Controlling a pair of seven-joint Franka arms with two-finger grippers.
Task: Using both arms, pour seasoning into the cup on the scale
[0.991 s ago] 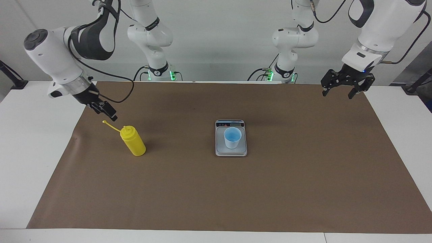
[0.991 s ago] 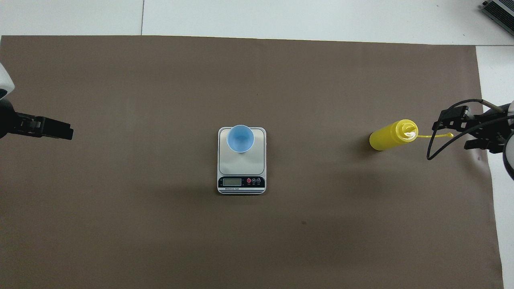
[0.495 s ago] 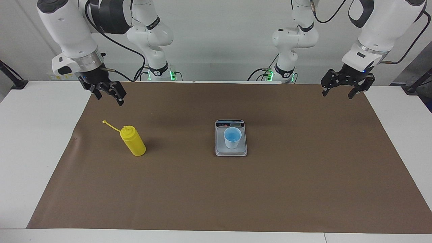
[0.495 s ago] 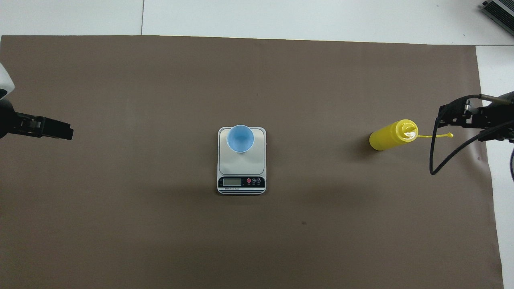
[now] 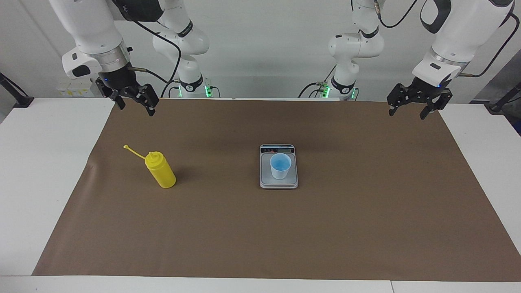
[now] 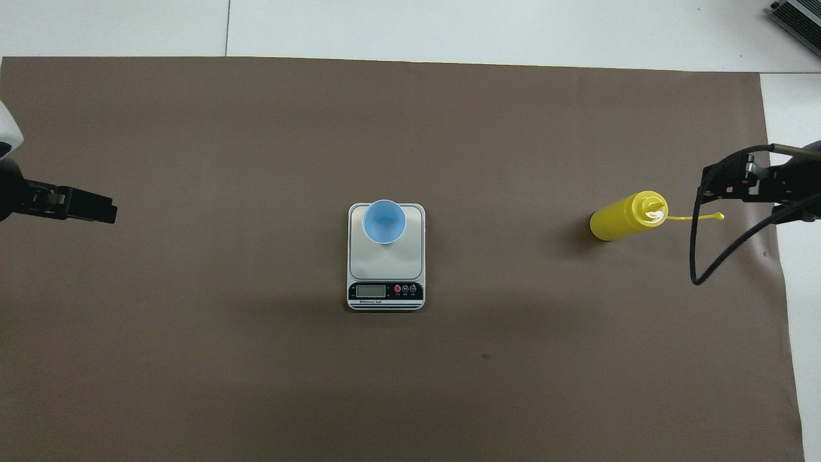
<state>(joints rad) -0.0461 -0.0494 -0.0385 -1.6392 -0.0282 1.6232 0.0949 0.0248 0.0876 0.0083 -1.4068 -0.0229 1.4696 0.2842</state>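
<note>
The yellow seasoning bottle (image 5: 162, 173) stands upright on the brown mat toward the right arm's end, its cap strap (image 5: 132, 151) sticking out sideways; it also shows in the overhead view (image 6: 619, 218). The pale-blue cup (image 5: 280, 166) stands on the silver scale (image 5: 279, 184) at the mat's middle, on the part of the plate (image 6: 385, 260) farthest from the display. My right gripper (image 5: 136, 108) is open and empty, raised over the mat's end beyond the bottle, apart from it. My left gripper (image 5: 407, 113) is open and empty, waiting raised over the mat's other end.
The brown mat (image 5: 260, 236) covers most of the white table (image 5: 36, 171). A black cable loop (image 6: 696, 256) hangs from the right arm near the bottle's cap strap. The scale's display (image 6: 371, 290) faces the robots.
My right gripper has risen. The bottle, cup, scale and left arm have not moved.
</note>
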